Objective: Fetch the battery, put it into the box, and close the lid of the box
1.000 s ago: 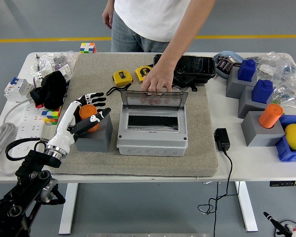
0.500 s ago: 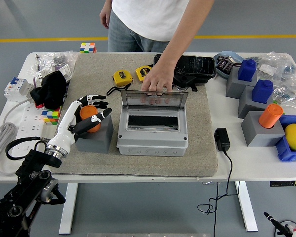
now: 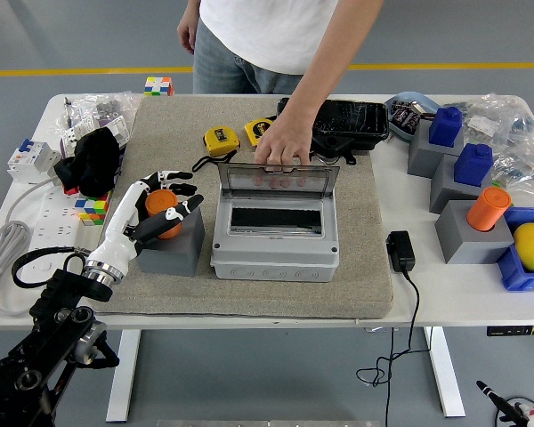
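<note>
The orange battery stands upright in a grey block on the left of the beige mat. My left hand is at it, fingers reaching past its far side and thumb on its near right, still spread. The grey box sits mid-mat with its dark inside showing. Its clear lid stands up at the back, held by a person's hand from the far side. My right hand is in view at the bottom right corner.
Two yellow tape measures and a black case lie behind the box. A black adapter lies right of the mat. Grey blocks with blue and orange pieces stand at the right; a power strip and a cube lie at the left.
My left hand has stayed almost in place around the battery. The person's hand stays on the lid.
</note>
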### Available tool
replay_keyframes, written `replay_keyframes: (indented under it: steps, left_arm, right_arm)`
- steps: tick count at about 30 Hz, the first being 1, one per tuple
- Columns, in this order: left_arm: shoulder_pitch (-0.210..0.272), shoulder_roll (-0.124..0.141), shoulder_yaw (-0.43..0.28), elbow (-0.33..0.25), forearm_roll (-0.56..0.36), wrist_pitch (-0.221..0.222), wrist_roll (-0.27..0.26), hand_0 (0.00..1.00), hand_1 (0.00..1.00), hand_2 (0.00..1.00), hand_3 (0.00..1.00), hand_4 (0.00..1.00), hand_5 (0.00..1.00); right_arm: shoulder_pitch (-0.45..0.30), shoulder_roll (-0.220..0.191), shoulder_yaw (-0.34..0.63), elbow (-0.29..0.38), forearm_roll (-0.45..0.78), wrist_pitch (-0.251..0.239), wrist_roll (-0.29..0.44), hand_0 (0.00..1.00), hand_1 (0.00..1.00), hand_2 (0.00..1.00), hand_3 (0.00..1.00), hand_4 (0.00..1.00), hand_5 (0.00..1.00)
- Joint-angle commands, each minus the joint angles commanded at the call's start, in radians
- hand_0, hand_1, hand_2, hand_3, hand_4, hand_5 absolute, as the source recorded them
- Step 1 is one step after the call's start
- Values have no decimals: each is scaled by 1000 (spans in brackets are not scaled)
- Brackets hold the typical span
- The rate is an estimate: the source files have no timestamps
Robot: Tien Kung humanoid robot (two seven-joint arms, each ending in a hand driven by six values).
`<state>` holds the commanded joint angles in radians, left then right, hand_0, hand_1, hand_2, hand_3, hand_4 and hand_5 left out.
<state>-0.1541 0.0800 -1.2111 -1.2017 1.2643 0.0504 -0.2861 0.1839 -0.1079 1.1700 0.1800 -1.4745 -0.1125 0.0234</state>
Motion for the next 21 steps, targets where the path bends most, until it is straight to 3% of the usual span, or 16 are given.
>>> replay_keyframes:
  steps: [1, 6, 7, 13, 14, 19, 20, 21]
  left_arm:
    - [0, 0, 0, 0, 0, 0, 0, 371, 531, 411, 447, 998, 366]
    - [0, -1, 2, -1, 2, 5, 0, 371, 531, 411, 447, 998, 366]
    - [0, -1, 2, -1, 3, 5, 0, 315, 433, 347, 373, 998, 354]
    - [1, -1, 3, -2, 27, -3, 6, 315, 433, 347, 373, 998, 354]
    - [1, -2, 3, -1, 32, -3, 7, 371, 524, 411, 444, 998, 220]
    - [-2, -6, -6, 10, 47, -7, 14, 371, 524, 411, 444, 998, 220]
    - [-4, -7, -11, 15, 51, -10, 16, 387, 545, 433, 474, 998, 99]
    - [-5, -8, -14, 18, 56, -11, 17, 387, 545, 433, 474, 998, 99]
  right_arm:
    - [0, 0, 0, 0, 0, 0, 0, 880, 854, 804, 844, 998, 998]
    - [0, 0, 5, 0, -5, 0, -1, 880, 854, 804, 844, 998, 998]
    - [0, 0, 5, 0, -4, 0, -1, 879, 855, 804, 844, 998, 998]
    - [-1, 0, 5, 0, -3, 0, 0, 879, 855, 804, 844, 998, 998]
    - [-1, 0, 5, 0, -3, 0, 0, 880, 854, 804, 843, 998, 998]
    - [0, 0, 5, 0, -2, 0, 0, 880, 854, 804, 843, 998, 998]
    - [1, 0, 4, 0, -2, 0, 0, 881, 854, 804, 845, 998, 998]
    - [1, -1, 4, 0, -2, 0, 0, 881, 854, 804, 845, 998, 998]
